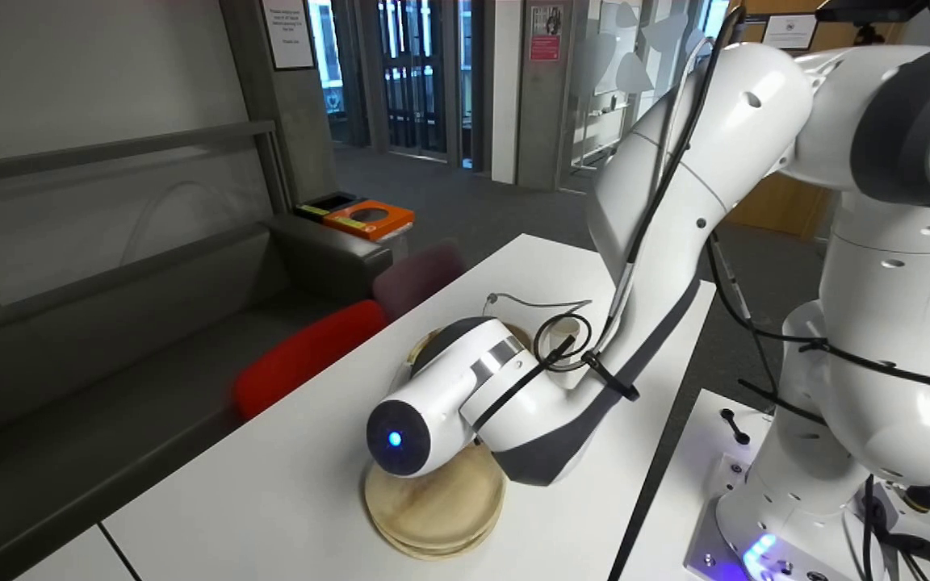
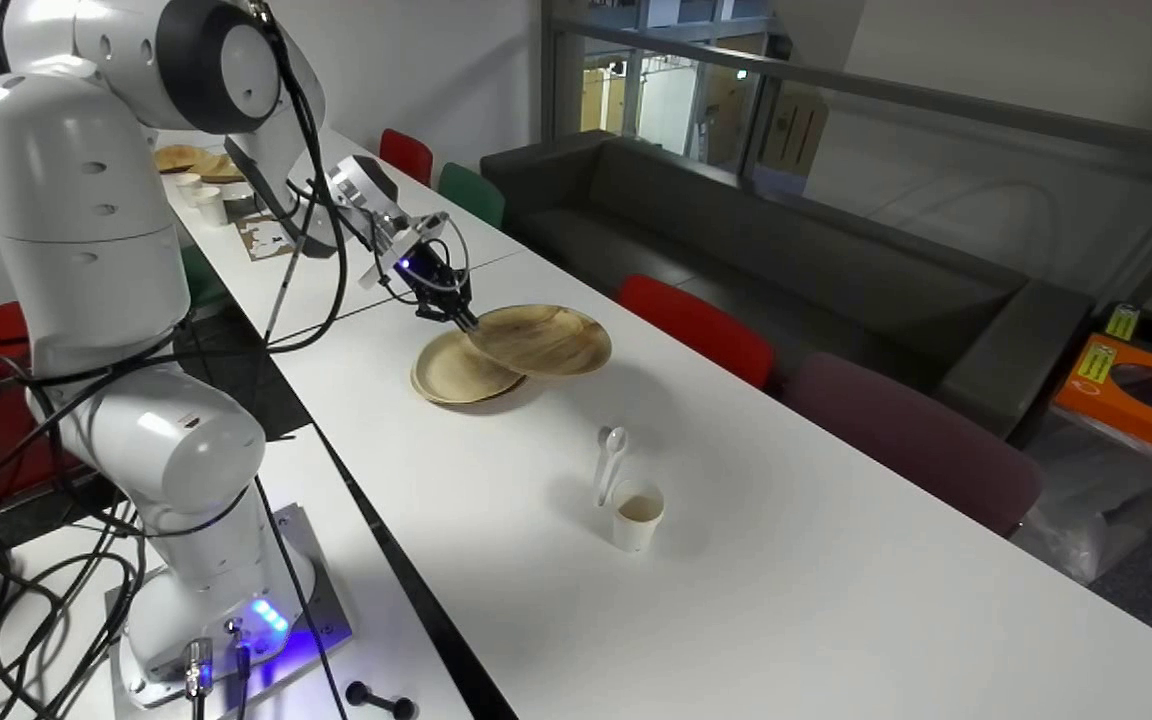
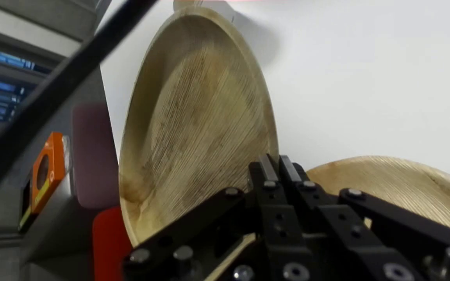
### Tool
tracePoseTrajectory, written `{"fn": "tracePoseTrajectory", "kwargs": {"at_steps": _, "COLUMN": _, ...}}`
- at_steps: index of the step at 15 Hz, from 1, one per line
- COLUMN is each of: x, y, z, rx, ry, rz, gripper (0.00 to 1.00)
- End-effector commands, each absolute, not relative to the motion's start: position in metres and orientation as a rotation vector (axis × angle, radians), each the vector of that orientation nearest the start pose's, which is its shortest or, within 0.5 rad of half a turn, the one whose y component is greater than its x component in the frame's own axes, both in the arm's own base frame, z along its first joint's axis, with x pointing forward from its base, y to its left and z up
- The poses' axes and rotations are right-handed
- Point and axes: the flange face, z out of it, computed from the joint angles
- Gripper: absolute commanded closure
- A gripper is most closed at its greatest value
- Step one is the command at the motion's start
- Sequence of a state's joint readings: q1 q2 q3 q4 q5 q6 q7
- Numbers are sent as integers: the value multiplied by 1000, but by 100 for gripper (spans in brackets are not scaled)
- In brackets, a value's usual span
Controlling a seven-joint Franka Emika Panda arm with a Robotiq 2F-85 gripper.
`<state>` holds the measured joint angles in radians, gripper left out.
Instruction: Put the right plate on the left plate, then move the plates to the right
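Observation:
My gripper point(image 2: 466, 322) is shut on the rim of a round light-wood plate point(image 2: 551, 340) and holds it tilted above the table. In the wrist view the rim of the held plate point(image 3: 209, 117) passes between the fingertips point(image 3: 277, 168). A light-wood dish point(image 2: 461, 368) rests on the table beside and under it; the wrist view shows it too point(image 3: 389, 183). In an exterior view this dish point(image 1: 437, 504) shows a doubled rim, and the arm hides my gripper and most of the held plate point(image 1: 419, 347). I cannot tell which is the right plate and which the left.
A cup point(image 2: 636, 520) with white cutlery point(image 2: 613, 450) stands on the white table near the held plate. More cups point(image 2: 210, 206) and wooden plates point(image 2: 178, 157) stand at the far end. A red chair point(image 2: 701, 325) and a sofa point(image 2: 806, 250) line the table's long edge.

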<state>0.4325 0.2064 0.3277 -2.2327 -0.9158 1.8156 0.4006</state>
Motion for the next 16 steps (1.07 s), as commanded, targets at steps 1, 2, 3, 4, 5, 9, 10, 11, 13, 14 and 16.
{"fn": "tracePoseTrajectory", "kwargs": {"at_steps": 1, "x": 402, "y": 284, "z": 259, "rx": 1955, "ry": 1205, "rz": -26, "gripper": 98}}
{"fn": "tracePoseTrajectory", "kwargs": {"at_steps": 2, "x": 403, "y": 285, "z": 255, "rx": 1950, "ry": 1273, "rz": -31, "gripper": 98}}
{"fn": "tracePoseTrajectory", "kwargs": {"at_steps": 3, "x": 404, "y": 285, "z": 250, "rx": 1942, "ry": 1339, "rz": -62, "gripper": 98}}
{"fn": "tracePoseTrajectory", "kwargs": {"at_steps": 4, "x": 404, "y": 283, "z": 247, "rx": 1931, "ry": 1388, "rz": -85, "gripper": 98}}
{"fn": "tracePoseTrajectory", "kwargs": {"at_steps": 5, "x": 404, "y": 282, "z": 246, "rx": 1917, "ry": 1429, "rz": -112, "gripper": 98}}
{"fn": "tracePoseTrajectory", "kwargs": {"at_steps": 9, "x": 392, "y": 287, "z": 252, "rx": 1868, "ry": 1480, "rz": -109, "gripper": 98}}
{"fn": "tracePoseTrajectory", "kwargs": {"at_steps": 10, "x": 388, "y": 290, "z": 251, "rx": 1859, "ry": 1481, "rz": -104, "gripper": 98}}
{"fn": "tracePoseTrajectory", "kwargs": {"at_steps": 11, "x": 384, "y": 293, "z": 251, "rx": 1853, "ry": 1481, "rz": -92, "gripper": 98}}
{"fn": "tracePoseTrajectory", "kwargs": {"at_steps": 13, "x": 375, "y": 300, "z": 249, "rx": 1836, "ry": 1488, "rz": -81, "gripper": 98}}
{"fn": "tracePoseTrajectory", "kwargs": {"at_steps": 14, "x": 369, "y": 303, "z": 247, "rx": 1824, "ry": 1496, "rz": -78, "gripper": 98}}
{"fn": "tracePoseTrajectory", "kwargs": {"at_steps": 16, "x": 355, "y": 307, "z": 243, "rx": 1792, "ry": 1520, "rz": -67, "gripper": 98}}
